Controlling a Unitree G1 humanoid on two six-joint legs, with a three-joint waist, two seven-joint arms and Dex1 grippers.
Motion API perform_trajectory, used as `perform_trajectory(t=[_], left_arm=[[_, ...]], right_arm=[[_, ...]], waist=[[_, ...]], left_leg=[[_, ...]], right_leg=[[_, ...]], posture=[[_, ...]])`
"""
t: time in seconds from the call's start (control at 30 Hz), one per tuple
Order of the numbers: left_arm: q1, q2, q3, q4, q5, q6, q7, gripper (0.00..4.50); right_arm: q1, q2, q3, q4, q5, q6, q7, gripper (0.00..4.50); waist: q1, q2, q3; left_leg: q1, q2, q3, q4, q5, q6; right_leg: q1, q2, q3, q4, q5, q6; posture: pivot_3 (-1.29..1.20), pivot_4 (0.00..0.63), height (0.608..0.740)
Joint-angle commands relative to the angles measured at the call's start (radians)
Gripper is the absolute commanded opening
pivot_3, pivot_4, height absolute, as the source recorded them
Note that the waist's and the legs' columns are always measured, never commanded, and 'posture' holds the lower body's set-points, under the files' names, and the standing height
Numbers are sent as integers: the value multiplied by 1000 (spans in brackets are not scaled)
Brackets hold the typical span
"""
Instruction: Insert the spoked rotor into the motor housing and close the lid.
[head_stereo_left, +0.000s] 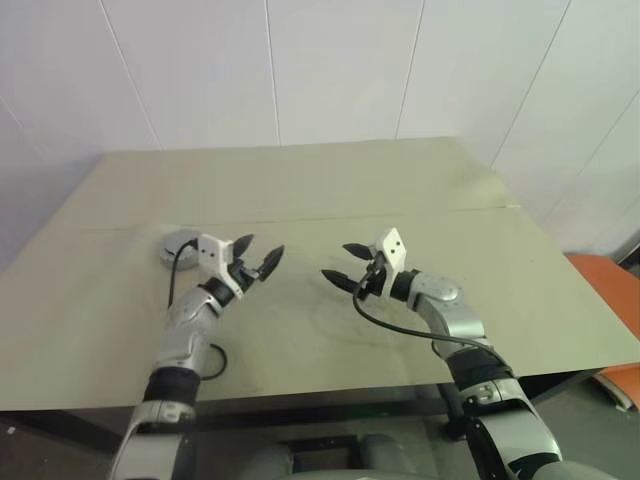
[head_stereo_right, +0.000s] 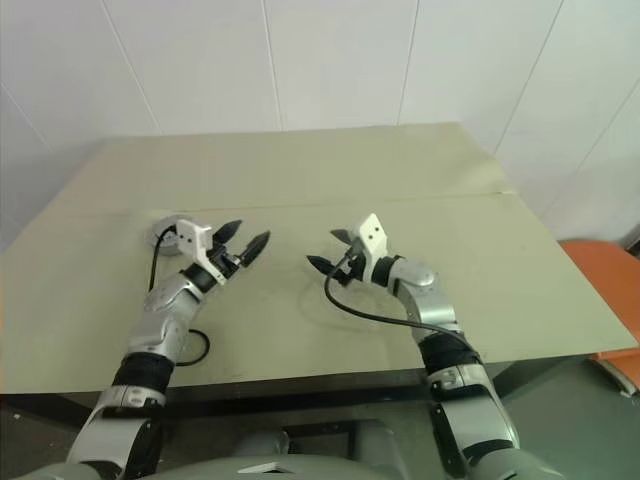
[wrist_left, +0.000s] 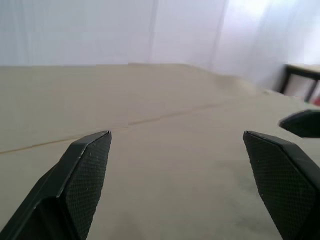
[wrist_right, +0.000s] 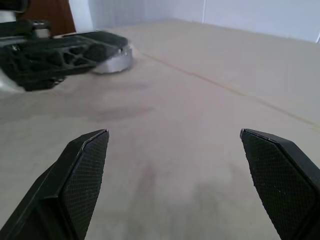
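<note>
Both grippers empty and spread over the table; the round silvery part sits at left-centre of the frame.

The left gripper and right gripper face each other near mid-frame, fingers wide apart, nothing between them: both released, apparently in a neutral stance between steps. The 1 task piece in view is a silvery round object, resting on the table just behind the left gripper's wrist, partly hidden by it. Probably the lid seated on the motor housing, but whether the spoked rotor is inside I cannot tell. The right wrist view shows the same object beyond the left gripper's fingers, apart from them.
</note>
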Motion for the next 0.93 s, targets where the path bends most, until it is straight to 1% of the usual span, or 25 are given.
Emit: perform_trajectory(t=[0.03,0.2,0.37,0.63,0.93], left_arm=[[-69,21,2,62,20,-72,-102,4499],[-79,8,0,49,14,-63,-182,4499],[-68,-6,0,21,23,-57,-188,4499],[-25,-6,1,-58,8,-8,-209,4499],[-31,-8,4,-68,18,-8,-208,4499]], right_arm=[[-22,-2,-60,-35,51,-18,-18,4407],[-32,5,-93,-19,19,-91,-107,4407],[-50,4,-89,19,-34,-188,-179,4407],[-45,-2,-57,31,-58,-213,-161,4407],[-57,-12,-43,28,-65,-205,-148,4407]], waist=[[-2,0,0],[0,0,0],[0,0,0],[0,0,0],[0,0,0]], left_leg=[[0,0,0,0,0,0],[0,0,0,0,0,0],[0,0,0,0,0,0],[0,0,0,0,0,0],[0,0,0,0,0,0]], right_leg=[[0,0,0,0,0,0],[-1,0,0,0,0,0],[-1,0,0,0,0,0],[-1,0,2,1,0,0],[-1,0,2,1,0,0]], posture=[[0,0,740],[0,0,740],[0,0,740],[0,0,740],[0,0,740]])
